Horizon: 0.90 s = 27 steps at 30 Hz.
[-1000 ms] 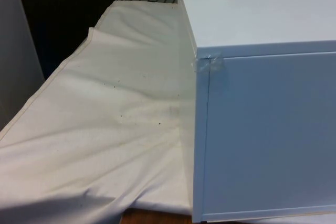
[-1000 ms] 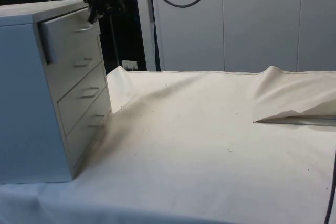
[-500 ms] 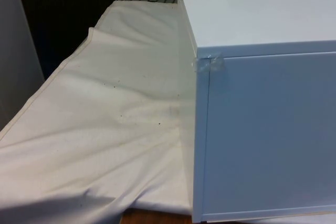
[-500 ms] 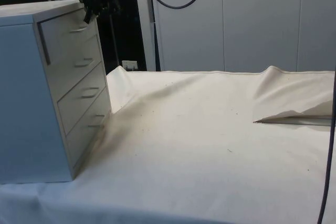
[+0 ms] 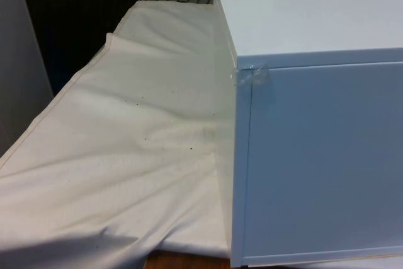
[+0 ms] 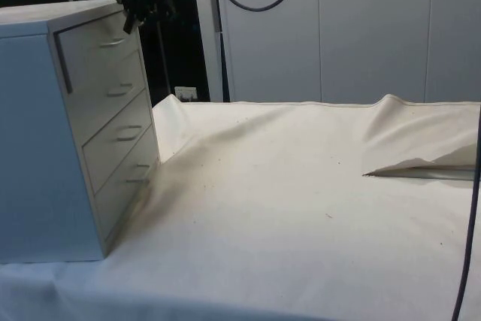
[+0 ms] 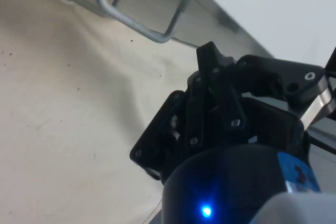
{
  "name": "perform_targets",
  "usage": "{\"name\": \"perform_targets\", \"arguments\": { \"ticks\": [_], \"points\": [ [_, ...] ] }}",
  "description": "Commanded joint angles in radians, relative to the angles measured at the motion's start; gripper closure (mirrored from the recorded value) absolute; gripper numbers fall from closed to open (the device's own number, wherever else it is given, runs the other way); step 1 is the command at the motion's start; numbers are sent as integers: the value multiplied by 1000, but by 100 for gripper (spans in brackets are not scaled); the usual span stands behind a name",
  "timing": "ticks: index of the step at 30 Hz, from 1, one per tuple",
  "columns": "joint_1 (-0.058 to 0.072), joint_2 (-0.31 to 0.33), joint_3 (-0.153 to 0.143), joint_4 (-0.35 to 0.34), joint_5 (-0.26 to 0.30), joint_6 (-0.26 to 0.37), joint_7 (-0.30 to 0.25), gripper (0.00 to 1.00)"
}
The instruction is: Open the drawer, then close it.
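A white chest of drawers [image 6: 37, 148] stands at the table's end; in the front view its plain back and top [image 5: 315, 155] face the camera. The top drawer [image 6: 94, 50] sits flush with the drawers below it. My black gripper [image 6: 131, 22] hangs by the chest's upper front edge, just above the top drawer's metal handle [image 6: 113, 42]. In the wrist view the gripper [image 7: 210, 59] has its fingers together with nothing between them, and the handle [image 7: 131, 22] lies a short gap beyond the tips, untouched.
Three more drawers with handles [image 6: 128, 133] lie below the top one. The white cloth [image 6: 301, 208] spreads in front of the chest and rises in a raised fold [image 6: 421, 148] at the far side. A piece of tape [image 5: 252, 77] marks the chest's corner.
One second ago the top drawer stood a little way out; it has been pushed in flush. The gripper went in with it and has since drawn slightly back from the handle.
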<state>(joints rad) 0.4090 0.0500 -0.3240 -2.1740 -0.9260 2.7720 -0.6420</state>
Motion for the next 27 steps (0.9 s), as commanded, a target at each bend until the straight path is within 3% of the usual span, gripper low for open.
{"name": "perform_targets", "arguments": {
  "ticks": [1, 2, 9, 10, 11, 18, 19, 20, 27],
  "points": [
    [2, -17, 0, -8, -19, -9, 14, 100],
    [1, -8, 1, -7, 0, -2, 0, 100],
    [8, -69, 8, -50, -25, -19, 21, 100],
    [9, -63, 8, -55, -1, -10, 3, 100],
    [9, -75, 10, -55, -25, -20, 22, 100],
    [15, -126, 21, -96, -26, -30, 26, 100],
    [16, -114, 18, -96, -2, -20, 7, 100],
    [16, -132, 23, -101, -26, -31, 27, 100],
    [19, -181, 38, -142, -25, -39, 32, 100]
  ]
}}
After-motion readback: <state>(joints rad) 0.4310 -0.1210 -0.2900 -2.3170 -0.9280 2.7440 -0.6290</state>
